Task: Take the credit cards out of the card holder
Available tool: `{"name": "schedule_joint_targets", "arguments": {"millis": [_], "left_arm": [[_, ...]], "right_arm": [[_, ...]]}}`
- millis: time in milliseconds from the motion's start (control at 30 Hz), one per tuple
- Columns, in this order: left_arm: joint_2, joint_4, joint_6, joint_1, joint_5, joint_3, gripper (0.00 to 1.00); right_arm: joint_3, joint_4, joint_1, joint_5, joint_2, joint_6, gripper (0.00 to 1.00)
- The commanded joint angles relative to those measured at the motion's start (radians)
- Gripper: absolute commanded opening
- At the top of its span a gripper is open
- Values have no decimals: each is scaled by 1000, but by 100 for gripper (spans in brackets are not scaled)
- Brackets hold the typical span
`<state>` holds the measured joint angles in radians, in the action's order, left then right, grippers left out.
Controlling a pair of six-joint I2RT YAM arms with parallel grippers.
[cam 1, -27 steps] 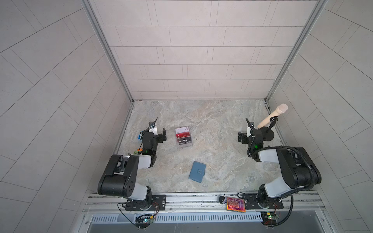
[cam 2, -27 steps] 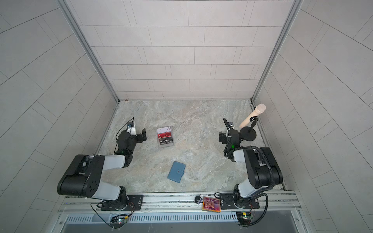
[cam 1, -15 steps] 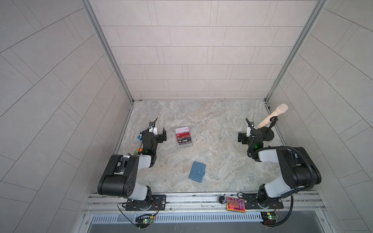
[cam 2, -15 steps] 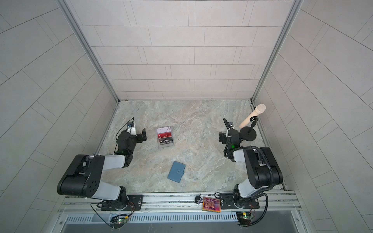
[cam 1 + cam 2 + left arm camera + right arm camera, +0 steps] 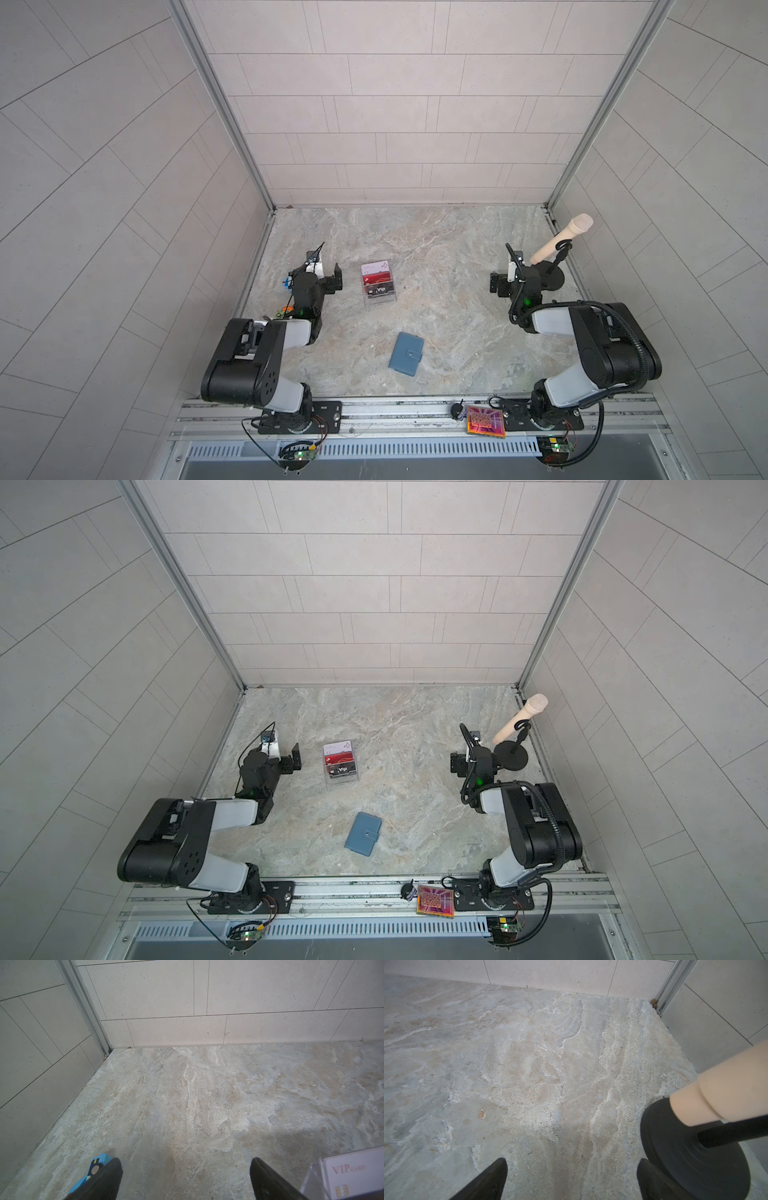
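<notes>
- Left wrist view: the left end effector [image 5: 186,1167] is spread wide and empty over bare table [image 5: 187,1095], near the left edge.
- Credit cards [image 5: 377,282] stand in a clear stand [image 5: 380,301] just beside it.
- Card holder [image 5: 406,354] lies snapped shut near the front edge; best to pin one cover, then lift the tab.
- Right end effector [image 5: 572,1162] is wide open and empty, beside a microphone base [image 5: 685,1157].

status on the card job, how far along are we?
Looks not started: three credit cards stand in the clear stand, outside the card holder. In hand: nothing. The left gripper and right gripper are open, holding nothing, away from both. Left: the card holder lies snapped shut, so it cannot be told whether any cards are inside it.
</notes>
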<state>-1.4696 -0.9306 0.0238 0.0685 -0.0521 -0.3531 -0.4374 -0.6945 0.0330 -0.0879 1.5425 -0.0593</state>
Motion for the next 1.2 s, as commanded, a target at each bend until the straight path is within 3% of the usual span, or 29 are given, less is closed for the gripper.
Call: {"name": "schedule_joint_targets", "arguments": {"millis": [0, 267, 433, 533, 600, 667, 733, 933, 1033, 1167], "left_arm": [[-4, -13, -1, -5, -7, -15, 100], [3, -22, -2, -4, -19, -6, 100], [62, 5, -30, -5, -114, 4, 100], [220, 270, -110, -3, -227, -47, 100], [307, 385, -164, 11, -233, -62, 100], [374, 544, -205, 50, -296, -100, 100], [432, 760, -258, 93, -320, -160, 100], [567, 1122, -426, 114, -66, -282, 100], [566, 1258, -426, 117, 106, -339, 100], [528, 1386, -392, 123, 311, -383, 100]], "right_arm": [[-17, 1, 4, -10, -20, 13, 100], [-17, 0, 2, -8, -21, 13, 99], [-30, 38, 1, -36, -42, -2, 100], [-121, 242, 1, -27, -100, 6, 100], [-157, 325, 1, -21, -126, -2, 99], [-221, 446, 1, -35, -152, -49, 100], [-350, 712, 5, -80, -165, -156, 99], [-494, 1078, 113, -84, -287, -315, 99], [-532, 1239, 175, -36, -350, -382, 100], [-492, 1294, 238, 89, -435, -472, 98]]}}
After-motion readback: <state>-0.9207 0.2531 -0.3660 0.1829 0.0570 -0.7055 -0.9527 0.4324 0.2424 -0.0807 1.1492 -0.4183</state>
